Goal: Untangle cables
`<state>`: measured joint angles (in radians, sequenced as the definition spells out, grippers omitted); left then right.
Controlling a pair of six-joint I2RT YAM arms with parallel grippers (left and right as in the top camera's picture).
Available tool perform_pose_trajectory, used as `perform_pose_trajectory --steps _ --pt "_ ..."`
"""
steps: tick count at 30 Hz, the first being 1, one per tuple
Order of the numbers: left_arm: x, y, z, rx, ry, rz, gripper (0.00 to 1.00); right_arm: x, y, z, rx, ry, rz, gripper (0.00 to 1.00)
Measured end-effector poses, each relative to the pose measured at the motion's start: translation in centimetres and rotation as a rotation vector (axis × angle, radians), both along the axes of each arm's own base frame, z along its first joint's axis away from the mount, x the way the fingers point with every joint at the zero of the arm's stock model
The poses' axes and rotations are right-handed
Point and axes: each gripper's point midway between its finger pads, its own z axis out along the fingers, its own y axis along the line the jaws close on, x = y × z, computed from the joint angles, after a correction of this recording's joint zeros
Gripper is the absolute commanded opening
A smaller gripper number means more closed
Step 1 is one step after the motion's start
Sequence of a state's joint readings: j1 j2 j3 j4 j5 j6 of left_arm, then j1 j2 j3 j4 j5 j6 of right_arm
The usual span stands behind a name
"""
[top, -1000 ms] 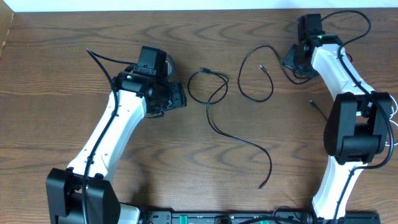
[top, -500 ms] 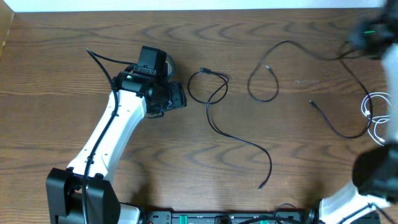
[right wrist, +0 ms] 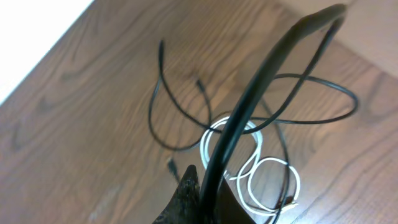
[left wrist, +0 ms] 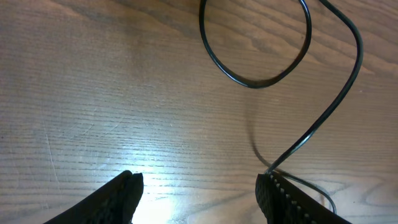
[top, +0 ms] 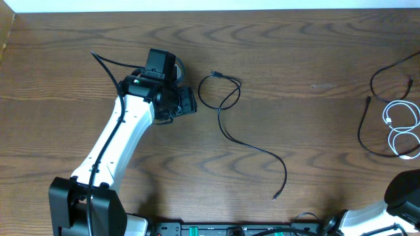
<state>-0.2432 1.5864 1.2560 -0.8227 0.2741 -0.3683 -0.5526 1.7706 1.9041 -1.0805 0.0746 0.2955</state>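
Wood table (top: 65, 52). My left gripper (left wrist: 199, 186) has its jaws spread and empty. The black cable (top: 226, 128) lies just right of it, loop nearest and tail running off diagonally, so this arm is nearer. White cable (top: 401, 128) and second black cable (top: 363, 131) sit far right of it. Right gripper (right wrist: 199, 202): its jaws are shut.

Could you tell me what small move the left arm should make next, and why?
Probably ease the left tool forward onto the looped black cable and close: the tool is open and empty, and the loop lies just ahead.
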Motion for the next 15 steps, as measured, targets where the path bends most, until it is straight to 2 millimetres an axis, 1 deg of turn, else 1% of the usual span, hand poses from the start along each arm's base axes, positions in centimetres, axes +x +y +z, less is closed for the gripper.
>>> perform_pose_trajectory --steps 2,3,5,6,8,10,11,15 --pt "0.0 0.0 0.0 0.000 0.000 0.000 0.64 0.4 0.9 -0.5 0.022 0.010 0.049 0.35" --pt "0.0 0.0 0.0 0.000 0.000 0.000 0.64 0.6 1.5 -0.7 0.034 0.013 0.076 0.43" --pt "0.0 0.0 0.0 0.000 0.001 0.000 0.64 0.9 2.7 -0.9 0.054 0.024 0.125 0.51" --pt "0.0 0.0 0.0 0.001 0.002 0.000 0.64 1.2 3.8 -1.1 0.070 0.030 0.169 0.66" --pt "-0.1 0.0 0.0 0.002 0.006 0.000 0.64 1.5 6.0 -1.5 0.104 0.048 0.262 0.72" --pt "-0.2 0.0 -0.1 0.002 0.007 0.000 0.64 1.6 8.0 -1.9 0.139 0.066 0.330 0.75" --pt "-0.2 0.0 0.0 0.002 0.007 0.000 0.64 1.8 9.2 -1.9 0.157 0.066 0.377 0.78" --pt "-0.2 0.3 -0.1 0.015 0.006 0.001 0.70 2.6 14.3 -2.0 0.221 0.061 0.565 0.86"
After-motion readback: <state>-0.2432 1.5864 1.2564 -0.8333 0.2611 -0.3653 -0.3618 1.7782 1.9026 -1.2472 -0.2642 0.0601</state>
